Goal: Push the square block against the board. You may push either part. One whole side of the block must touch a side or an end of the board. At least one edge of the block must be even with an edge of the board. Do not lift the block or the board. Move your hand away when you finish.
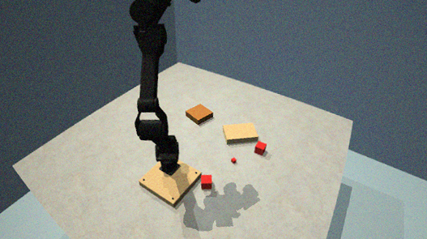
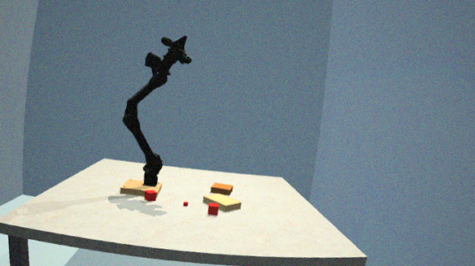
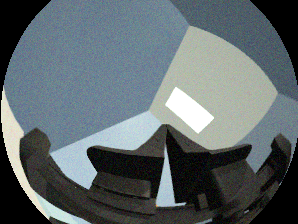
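The square block [image 1: 199, 112] [image 2: 222, 187], orange-brown, lies flat on the table. The board [image 1: 240, 132] [image 2: 221, 201], pale yellow wood and longer, also lies flat. A strip of table shows between them in the top view; they are apart and turned at different angles. My gripper [image 2: 184, 38] [image 3: 165, 127] is shut and empty, high above the table and far from both parts. Its fingertips meet in the wrist view, which shows neither part clearly. In the top view the top edge cuts off the hand.
A red cube [image 1: 260, 148] [image 2: 213, 208] is close beside the board's end. A tiny red piece [image 1: 234, 160] [image 2: 186, 203] lies nearer my base. Another red cube [image 1: 206, 181] [image 2: 150, 195] is beside the wooden base plate [image 1: 154, 182] [image 2: 130, 188] under the arm.
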You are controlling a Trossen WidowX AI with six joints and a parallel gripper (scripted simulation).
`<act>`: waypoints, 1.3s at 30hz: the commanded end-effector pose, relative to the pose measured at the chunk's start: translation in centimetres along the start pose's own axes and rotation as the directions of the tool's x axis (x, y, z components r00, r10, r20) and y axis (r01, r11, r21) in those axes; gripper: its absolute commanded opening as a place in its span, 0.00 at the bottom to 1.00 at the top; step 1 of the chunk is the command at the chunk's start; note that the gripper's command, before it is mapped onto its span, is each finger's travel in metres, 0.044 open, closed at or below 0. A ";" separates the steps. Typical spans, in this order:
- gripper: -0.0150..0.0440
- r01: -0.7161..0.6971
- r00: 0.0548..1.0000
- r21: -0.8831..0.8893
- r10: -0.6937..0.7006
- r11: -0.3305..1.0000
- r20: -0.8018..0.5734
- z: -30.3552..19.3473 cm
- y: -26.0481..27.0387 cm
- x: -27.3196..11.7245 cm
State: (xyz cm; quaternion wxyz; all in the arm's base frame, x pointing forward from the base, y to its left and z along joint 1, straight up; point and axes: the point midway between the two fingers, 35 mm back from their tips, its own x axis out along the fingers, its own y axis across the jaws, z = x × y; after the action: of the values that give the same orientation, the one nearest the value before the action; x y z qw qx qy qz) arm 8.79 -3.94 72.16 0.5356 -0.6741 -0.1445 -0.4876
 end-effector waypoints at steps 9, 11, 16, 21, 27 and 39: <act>0.25 -0.146 0.954 -0.024 0.148 0.989 0.260 11.6 6.6 0.9; 0.25 -0.177 0.938 -0.035 0.179 0.984 0.298 13.4 7.9 0.8; 0.25 -0.214 0.893 -0.096 0.234 0.972 0.384 17.5 11.7 0.5; 0.25 -0.285 0.837 -0.115 0.306 0.952 0.454 20.8 14.9 -0.2; 0.25 -0.397 0.743 -0.138 0.405 0.908 0.532 24.9 19.1 -1.7; 0.25 -0.645 0.486 -0.221 0.617 0.731 0.619 31.5 28.8 -7.0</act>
State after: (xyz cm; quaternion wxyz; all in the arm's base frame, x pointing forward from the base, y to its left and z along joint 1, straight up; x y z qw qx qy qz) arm 40.32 13.79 53.62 0.5900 -0.8017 -0.0933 -0.0223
